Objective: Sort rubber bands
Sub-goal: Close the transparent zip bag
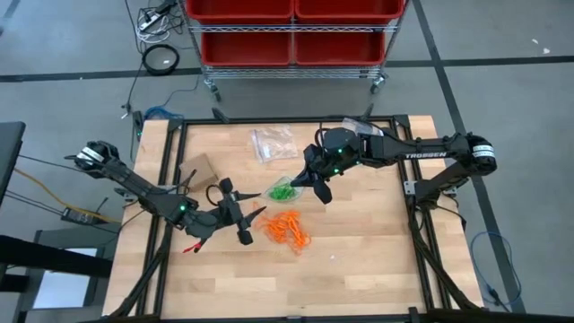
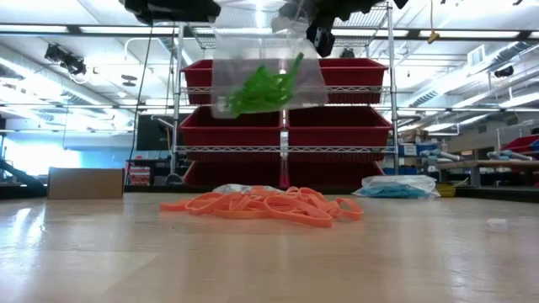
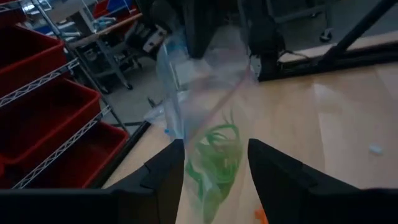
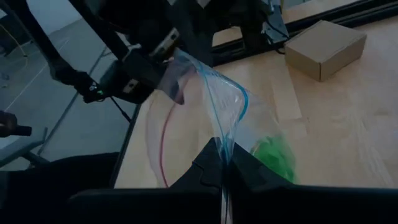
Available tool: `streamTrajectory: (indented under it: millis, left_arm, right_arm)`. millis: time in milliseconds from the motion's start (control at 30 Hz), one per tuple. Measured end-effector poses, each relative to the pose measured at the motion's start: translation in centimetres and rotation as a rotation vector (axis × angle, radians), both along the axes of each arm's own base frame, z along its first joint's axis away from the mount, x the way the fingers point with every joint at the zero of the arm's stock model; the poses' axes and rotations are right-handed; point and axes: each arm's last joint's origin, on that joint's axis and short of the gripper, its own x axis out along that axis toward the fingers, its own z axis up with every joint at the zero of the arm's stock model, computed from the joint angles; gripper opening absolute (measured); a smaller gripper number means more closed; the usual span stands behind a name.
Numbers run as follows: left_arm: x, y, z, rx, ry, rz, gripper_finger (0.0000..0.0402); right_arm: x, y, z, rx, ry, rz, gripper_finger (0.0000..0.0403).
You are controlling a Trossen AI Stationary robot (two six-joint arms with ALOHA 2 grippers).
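Hanging above the surface [image 1: 359,260], a clear bag [image 2: 265,71] of green bands [image 2: 261,88] is pinched by the right gripper [image 4: 225,163], jaws pressed together. The left gripper [image 3: 214,165] is spread around it. Orange bands [image 1: 287,229] lie beneath. A box [image 4: 326,46] and blue bands [image 2: 400,190] are seen nearby.

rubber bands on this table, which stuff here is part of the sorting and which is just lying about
Part of the job:
- orange rubber bands, loose pile on the table
- green rubber bands inside the clear bag
- right gripper, shut on that bag's edge, holding it up
- left gripper, open beside the bag

Lying about:
- cardboard box
- second clear bag on the table
- red bins behind
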Motion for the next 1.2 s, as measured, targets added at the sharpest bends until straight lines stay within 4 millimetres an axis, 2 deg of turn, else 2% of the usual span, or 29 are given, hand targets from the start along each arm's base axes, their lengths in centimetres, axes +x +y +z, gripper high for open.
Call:
streamTrajectory:
  millis: [267, 600, 1033, 1200]
  left_arm:
    - [0.1, 0.0, 0.4, 0.011, -0.024, 0.005, 0.0184]
    - [0.3, -0.1, 1.0, 0.016, -0.068, -0.028, 0.0128]
    - [1.0, 1.0, 1.1, 0.011, -0.078, -0.047, 0.0123]
    - [1.1, 1.2, 1.1, 0.014, -0.071, -0.050, 0.0099]
  right_arm:
    - [0.0, 0.1, 0.1, 0.010, -0.007, 0.020, 0.0000]
    - [0.0, 0.1, 0.1, 0.010, -0.007, 0.021, 0.0000]
    - [0.0, 0.1, 0.1, 0.009, -0.007, 0.021, 0.0000]
    - [0.0, 0.1, 0.1, 0.009, -0.007, 0.021, 0.0000]
